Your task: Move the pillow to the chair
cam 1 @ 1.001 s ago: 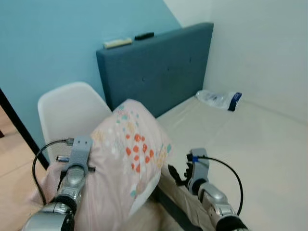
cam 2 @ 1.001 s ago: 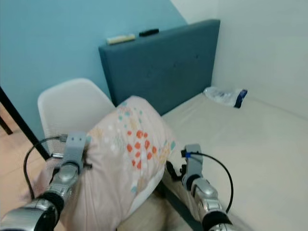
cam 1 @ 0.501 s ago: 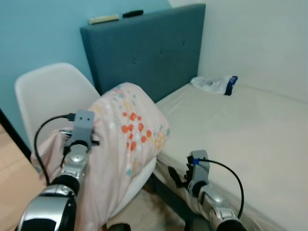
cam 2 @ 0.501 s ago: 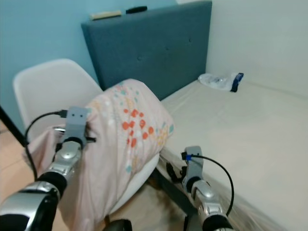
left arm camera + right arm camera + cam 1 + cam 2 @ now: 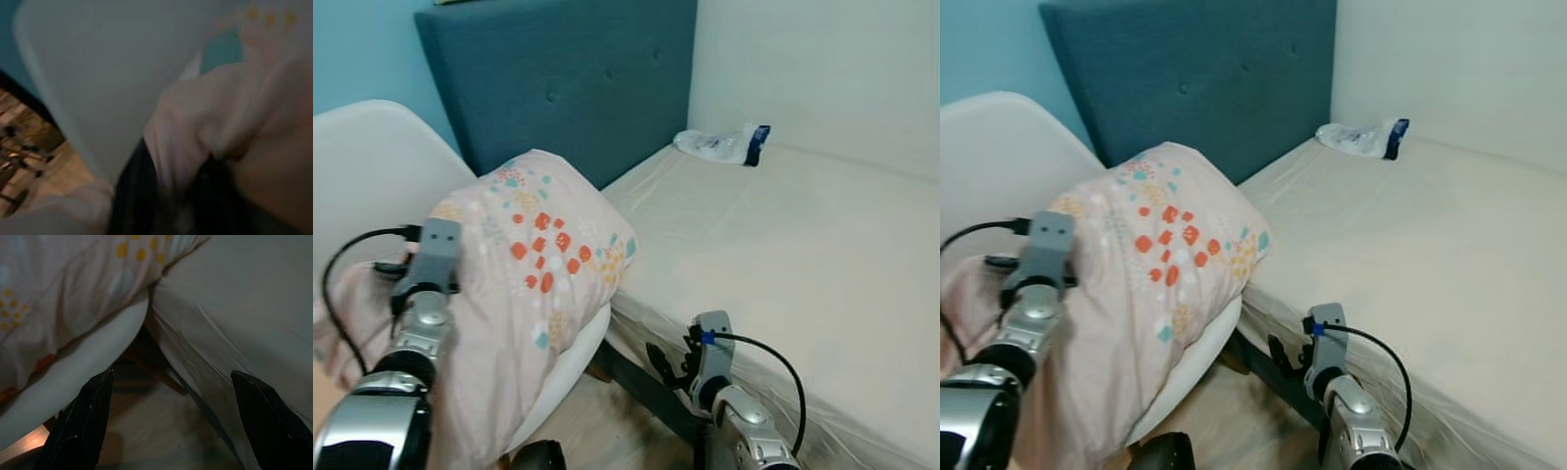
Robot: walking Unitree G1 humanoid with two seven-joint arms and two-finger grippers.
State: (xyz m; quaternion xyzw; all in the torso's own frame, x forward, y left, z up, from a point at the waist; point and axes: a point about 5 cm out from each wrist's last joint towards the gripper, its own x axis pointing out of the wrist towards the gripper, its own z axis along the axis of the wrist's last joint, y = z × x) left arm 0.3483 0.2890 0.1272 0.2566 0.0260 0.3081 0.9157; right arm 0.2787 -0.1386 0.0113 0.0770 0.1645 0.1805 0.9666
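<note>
The left gripper (image 5: 171, 196) is closed on a bunched fold of the pillow (image 5: 533, 264) — in the left wrist view its dark fingers (image 5: 134, 191) pinch the pink fabric between them, with the white chair (image 5: 98, 73) shell just behind. The pillow, pale pink with orange, teal and yellow spots, lies on the seat of the chair (image 5: 372, 166), leaning toward the chair's back on one side and overhanging the seat's front edge on the other, where its corner comes just beside the near edge of the bed (image 5: 783, 245). The left arm's wrist rests against the pillow's near side, its black cable looping out beside it. The right gripper (image 5: 171, 426) hangs low in the gap between chair and bed, its two black fingers (image 5: 80, 426) spread wide apart and holding nothing; between them the right wrist view shows the wooden floor (image 5: 156, 431), the underside of the chair seat with the pillow sagging over its rim, and the hanging edge of the bed sheet. The dark bed frame rail runs along the mattress side, close to the chair's seat edge. A blue padded headboard (image 5: 558, 78) stands at the head of the bed — right behind the chair — and a clear plastic packet with a blue end (image 5: 722, 144) lies at the far corner of the mattress beside the wall.
</note>
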